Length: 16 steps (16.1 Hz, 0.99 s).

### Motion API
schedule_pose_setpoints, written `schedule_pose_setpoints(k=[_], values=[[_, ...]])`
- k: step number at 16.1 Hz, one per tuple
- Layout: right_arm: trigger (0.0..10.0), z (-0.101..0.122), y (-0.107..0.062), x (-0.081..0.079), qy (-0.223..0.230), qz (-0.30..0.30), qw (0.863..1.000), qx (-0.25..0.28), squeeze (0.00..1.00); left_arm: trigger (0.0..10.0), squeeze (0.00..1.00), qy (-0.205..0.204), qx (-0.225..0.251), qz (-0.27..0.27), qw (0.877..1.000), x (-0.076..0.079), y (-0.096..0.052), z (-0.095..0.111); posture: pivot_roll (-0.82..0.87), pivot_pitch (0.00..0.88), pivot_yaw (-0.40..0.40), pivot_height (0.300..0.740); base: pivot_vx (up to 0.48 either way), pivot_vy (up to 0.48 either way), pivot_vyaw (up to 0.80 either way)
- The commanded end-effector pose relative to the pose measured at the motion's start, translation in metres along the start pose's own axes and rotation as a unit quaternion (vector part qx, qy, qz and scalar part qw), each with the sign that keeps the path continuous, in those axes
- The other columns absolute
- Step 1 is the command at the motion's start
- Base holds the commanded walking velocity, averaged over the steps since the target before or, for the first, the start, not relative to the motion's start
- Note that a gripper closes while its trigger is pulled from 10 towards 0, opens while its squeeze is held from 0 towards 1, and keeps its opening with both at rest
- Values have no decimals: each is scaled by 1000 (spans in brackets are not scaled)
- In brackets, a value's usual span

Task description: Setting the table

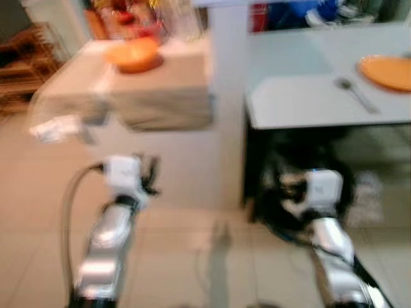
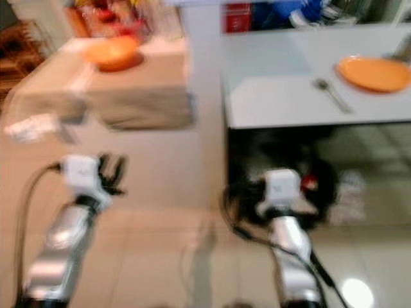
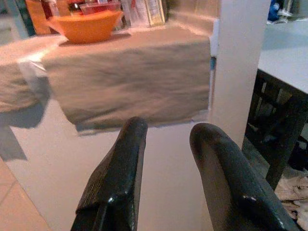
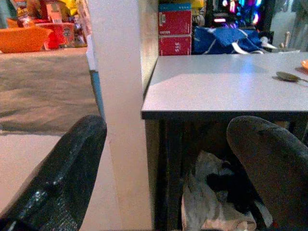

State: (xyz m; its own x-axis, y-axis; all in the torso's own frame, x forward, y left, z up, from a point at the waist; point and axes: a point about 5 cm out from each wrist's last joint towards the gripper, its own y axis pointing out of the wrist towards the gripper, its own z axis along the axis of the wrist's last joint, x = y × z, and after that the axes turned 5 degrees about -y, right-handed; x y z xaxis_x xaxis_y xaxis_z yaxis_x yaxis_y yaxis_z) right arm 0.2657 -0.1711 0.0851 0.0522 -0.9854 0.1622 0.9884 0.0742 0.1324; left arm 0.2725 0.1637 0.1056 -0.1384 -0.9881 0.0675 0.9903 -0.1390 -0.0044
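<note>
An orange bowl [image 1: 133, 54] sits on a counter draped with a beige cloth [image 1: 160, 90], ahead to the left. Ahead to the right, a grey table [image 1: 302, 96] holds an orange plate [image 1: 387, 72] with a spoon [image 1: 355, 93] lying to its left. The head views are blurred. My left gripper [image 3: 169, 132] is held low in front of the counter, open and empty. My right gripper [image 4: 168, 130] is open and empty too, low before the table's near left corner.
A white pillar [image 1: 228, 96] stands between counter and table. Red boxes [image 4: 174, 29] and a blue bag [image 4: 226, 38] lie at the table's far side. Crumpled bags [image 4: 216, 192] fill the space under it. A wooden rack [image 1: 22, 64] stands far left on the tiled floor.
</note>
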Motion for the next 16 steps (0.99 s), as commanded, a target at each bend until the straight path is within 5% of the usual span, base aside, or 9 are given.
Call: schedule_pose_setpoints(k=[1, 7, 16], values=[[10000, 15, 6, -3, 6, -2, 1000, 29, 0, 10000, 0, 9, 12, 9, 1000, -7, -1, 8, -140, 0, 94, 722, 0, 0, 0], [10000, 33, 17, -9, 17, 6, 999, 44, 0, 10000, 0, 13, 44, -14, 999, -1, 12, 35, -139, 0, 91, 722, 0, 0, 0], [10000, 23, 16, -14, 3, 18, 1000, 26, 0, 10000, 0, 8, 49, -17, 999, 6, 15, 39, -130, 0, 90, 722, 320, 358, 0]])
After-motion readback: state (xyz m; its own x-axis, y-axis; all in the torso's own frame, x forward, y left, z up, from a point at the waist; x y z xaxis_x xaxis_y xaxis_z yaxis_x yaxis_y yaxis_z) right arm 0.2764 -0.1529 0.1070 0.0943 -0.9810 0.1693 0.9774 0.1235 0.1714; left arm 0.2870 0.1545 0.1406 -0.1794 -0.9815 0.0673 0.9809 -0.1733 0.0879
